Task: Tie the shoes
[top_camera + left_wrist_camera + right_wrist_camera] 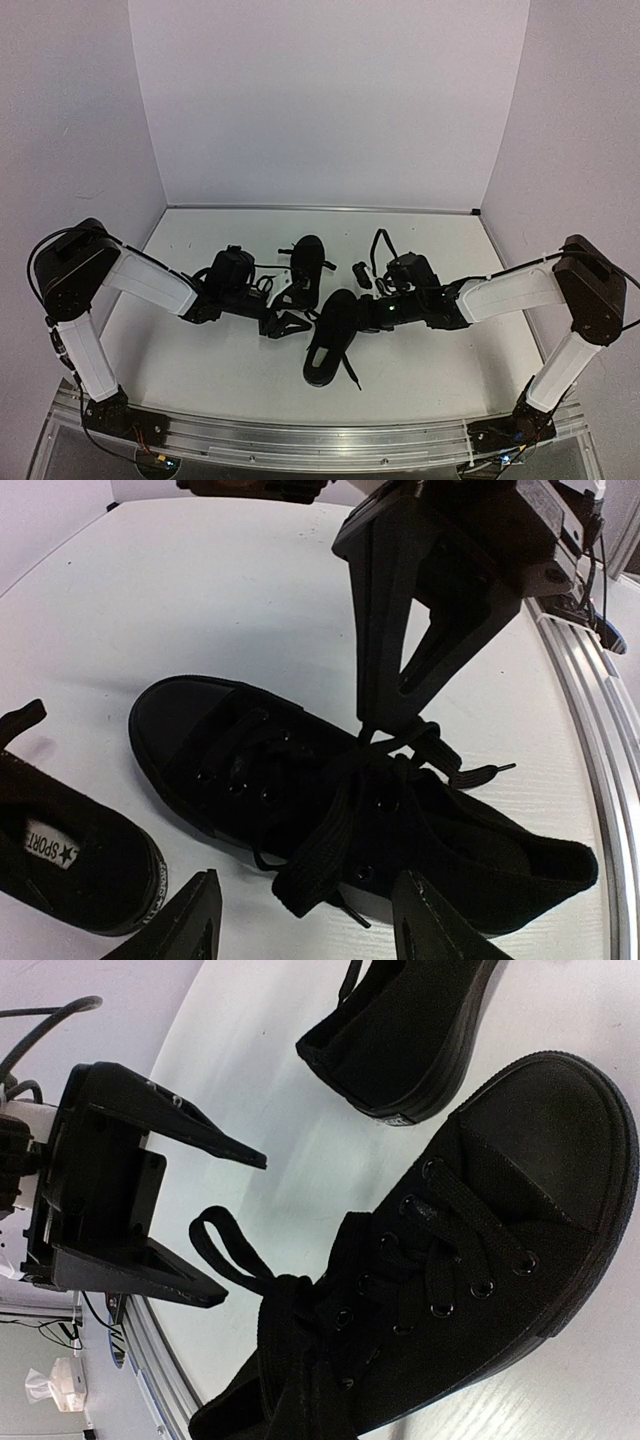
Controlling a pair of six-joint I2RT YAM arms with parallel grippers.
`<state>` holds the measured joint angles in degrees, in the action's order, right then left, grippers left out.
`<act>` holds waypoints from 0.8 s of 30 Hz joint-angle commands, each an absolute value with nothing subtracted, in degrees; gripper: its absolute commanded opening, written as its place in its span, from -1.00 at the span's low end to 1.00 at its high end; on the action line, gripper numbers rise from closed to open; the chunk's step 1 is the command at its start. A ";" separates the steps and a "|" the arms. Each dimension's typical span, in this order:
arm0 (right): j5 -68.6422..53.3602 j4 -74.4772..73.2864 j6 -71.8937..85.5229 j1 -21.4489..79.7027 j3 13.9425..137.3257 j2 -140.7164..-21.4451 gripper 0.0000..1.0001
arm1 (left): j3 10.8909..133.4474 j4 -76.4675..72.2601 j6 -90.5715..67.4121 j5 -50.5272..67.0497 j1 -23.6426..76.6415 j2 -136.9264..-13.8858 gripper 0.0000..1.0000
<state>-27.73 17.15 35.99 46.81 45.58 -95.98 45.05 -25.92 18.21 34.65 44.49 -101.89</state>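
Black canvas low-top shoe [328, 340] with flat black laces [330, 845] lay on the white table [200, 370] between the two arms; its matching black shoe [305, 262] lay just beyond it, close alongside. Left gripper [243, 1230] stood open with nothing in it, a slack lace loop [200, 1216] lying near its tips. Right gripper [380, 710] was fully closed, its tip down at the lace crossing above the eyelets; could not tell whether lace was actually pinched. Judgement: shoe light, likely to slide on the table if tugged; laces soft, limp and thin, apt to slip from the pads. Best hold: the loop or a free end, close to the crossing. No containers in view; the shoe openings showed nothing inside
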 commanded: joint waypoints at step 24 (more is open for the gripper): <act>-23.99 19.16 34.56 46.80 51.09 -100.03 -1.00 | 47.41 -23.01 21.24 35.83 52.00 -97.35 -1.00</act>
